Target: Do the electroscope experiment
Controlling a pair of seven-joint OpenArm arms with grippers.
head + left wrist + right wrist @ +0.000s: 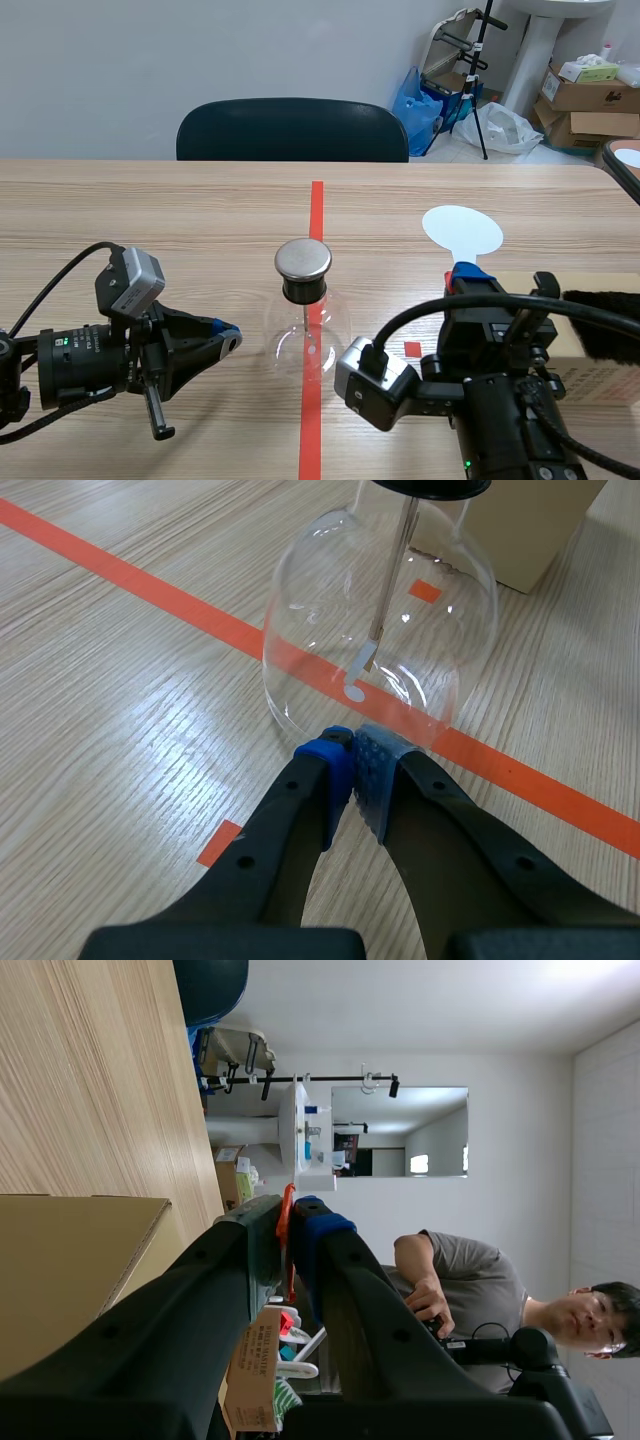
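Up close, the left wrist view is showing what the scene view is blurring: a thin rod (393,570) hanging inside the glass electroscope flask (305,620), with pale leaves at its end. The left jaws are sitting pinched together on nothing, just short of the glass. The one flask is standing on the tape line (312,420) at the middle of the counter (150,210), with one metal cap (303,258) topping it. The right jaws are clamping one white paddle (462,230) by its stem. One cardboard box (600,380) is lying beside the right arm, with a black furry piece (605,335) resting on it. One chair (292,130) is standing behind the counter, and a person (470,1280) is appearing only in the right wrist view.
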